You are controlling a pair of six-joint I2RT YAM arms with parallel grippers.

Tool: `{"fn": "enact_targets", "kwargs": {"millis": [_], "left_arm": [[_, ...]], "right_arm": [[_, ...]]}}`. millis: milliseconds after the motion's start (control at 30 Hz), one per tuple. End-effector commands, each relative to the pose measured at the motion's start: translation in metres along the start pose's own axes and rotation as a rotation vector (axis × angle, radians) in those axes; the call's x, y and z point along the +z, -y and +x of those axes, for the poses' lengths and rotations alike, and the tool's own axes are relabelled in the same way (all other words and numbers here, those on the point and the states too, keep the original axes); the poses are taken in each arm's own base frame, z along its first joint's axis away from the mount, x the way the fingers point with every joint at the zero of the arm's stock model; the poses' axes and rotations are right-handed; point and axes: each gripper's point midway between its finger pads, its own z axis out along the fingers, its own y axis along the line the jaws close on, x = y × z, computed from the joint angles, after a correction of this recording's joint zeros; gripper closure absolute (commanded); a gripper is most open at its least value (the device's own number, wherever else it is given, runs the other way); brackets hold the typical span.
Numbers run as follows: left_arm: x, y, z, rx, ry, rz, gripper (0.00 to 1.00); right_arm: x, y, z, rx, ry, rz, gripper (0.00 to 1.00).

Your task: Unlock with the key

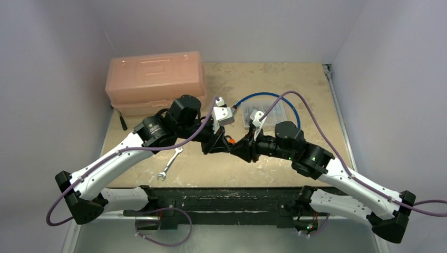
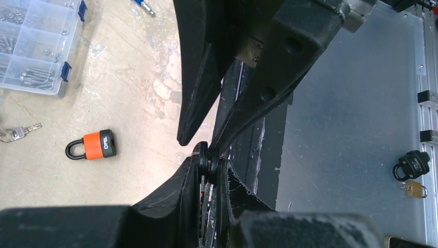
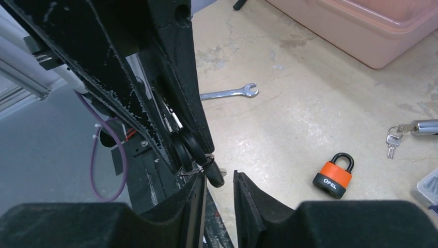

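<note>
My left gripper (image 2: 210, 161) is shut on a bunch of black-headed keys (image 2: 208, 159) on a ring, held above the table's front edge. My right gripper (image 3: 219, 178) meets it tip to tip. Its jaws stand a little apart, and one loose black key head (image 3: 215, 173) hangs between them, close to the left finger, with a gap to the other. The orange and black padlock (image 3: 334, 176) lies flat on the table just beyond both grippers, untouched. From above, the two grippers (image 1: 219, 143) (image 1: 240, 147) converge at the table's middle front, with the padlock (image 1: 231, 140) next to them.
A wrench (image 3: 227, 93) lies to the left front and a pink toolbox (image 1: 154, 81) sits at the back left. A clear parts box (image 2: 31, 46) and a second key set (image 2: 15, 133) lie behind the padlock. Two more padlocks (image 2: 411, 165) rest below the table.
</note>
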Motion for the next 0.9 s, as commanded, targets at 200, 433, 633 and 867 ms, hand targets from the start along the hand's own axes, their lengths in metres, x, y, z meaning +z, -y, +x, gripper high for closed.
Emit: {"fn": "enact_targets", "kwargs": {"millis": [200, 433, 633, 867], "left_arm": [[-0.005, 0.007, -0.021, 0.045, 0.059, 0.032, 1.00], [-0.005, 0.005, -0.024, 0.050, 0.068, 0.021, 1.00], [-0.003, 0.002, -0.029, 0.047, 0.085, 0.009, 1.00], [0.012, -0.015, -0.045, 0.032, 0.103, -0.035, 0.66]], "right_arm": [[-0.005, -0.017, -0.026, -0.035, 0.064, -0.074, 0.74], [-0.005, -0.020, -0.025, -0.033, 0.062, -0.094, 1.00], [-0.006, -0.025, -0.020, -0.005, 0.074, -0.123, 1.00], [-0.012, -0.043, -0.006, 0.071, 0.078, -0.229, 1.00]]}}
